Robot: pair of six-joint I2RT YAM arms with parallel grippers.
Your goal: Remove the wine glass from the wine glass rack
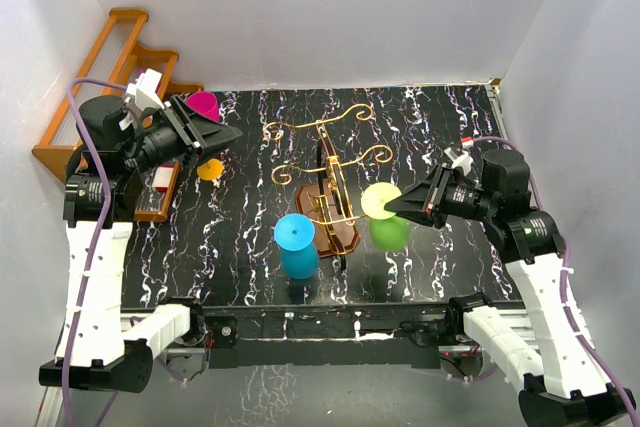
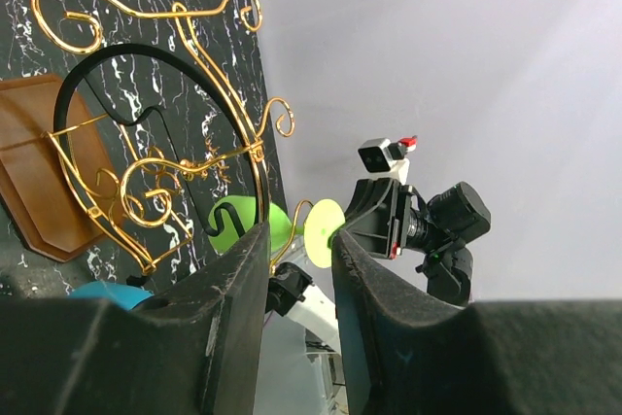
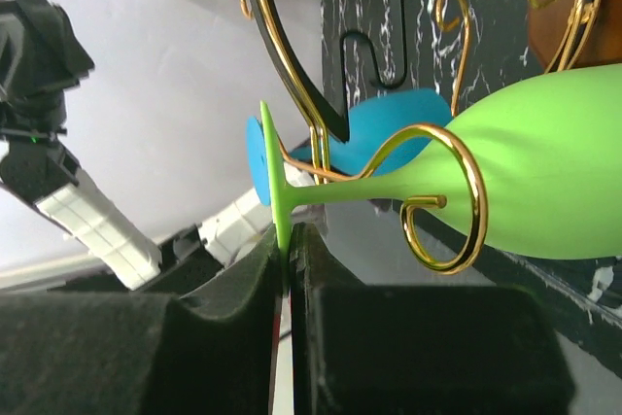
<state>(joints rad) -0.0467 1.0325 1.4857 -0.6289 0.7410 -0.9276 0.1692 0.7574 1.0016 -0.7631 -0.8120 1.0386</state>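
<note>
1. While it hovers over the left side of the tabletop (image 1: 240, 269), near the stepped wooden shelf (image 1: 120, 47), the left claw (image 1: 228, 135) is partly open with nothing between its fingers.
2. A blue glass (image 1: 296, 244) hangs foot-up on the left side of the wine glass rack (image 1: 330, 187).
3. The green wine glass (image 1: 390, 233) hangs foot-up on the rack's right side, its stem cradled in a curled gold wire arm (image 3: 442, 191).
4. The right claw (image 1: 398, 209) is pinched tight on the rim of that glass's foot (image 3: 275, 182).
</note>
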